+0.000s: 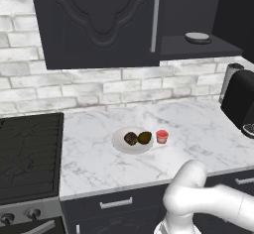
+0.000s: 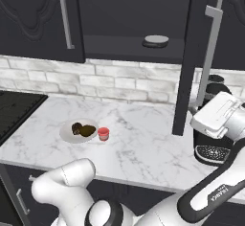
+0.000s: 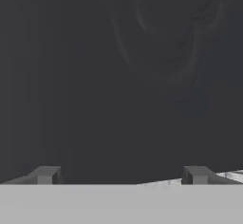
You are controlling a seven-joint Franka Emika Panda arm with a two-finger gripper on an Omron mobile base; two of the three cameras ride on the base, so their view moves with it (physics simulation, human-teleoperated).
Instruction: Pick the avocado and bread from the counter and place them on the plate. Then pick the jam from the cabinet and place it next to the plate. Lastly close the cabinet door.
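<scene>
Jam [image 1: 162, 137] just beside plate [image 1: 119, 144]

White plate [image 1: 120, 144]; red jam [image 1: 162, 137]; grey-veined white counter [image 1: 198, 129]; charcoal cabinet [image 1: 99, 20].

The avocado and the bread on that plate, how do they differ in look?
The avocado is olive-green and smooth, while the bread is darker brown and knobbly. Seen from the left base view, the avocado lies nearer the red jam and the bread on the stove side. Both are of similar size and lie side by side on the white plate.
</scene>
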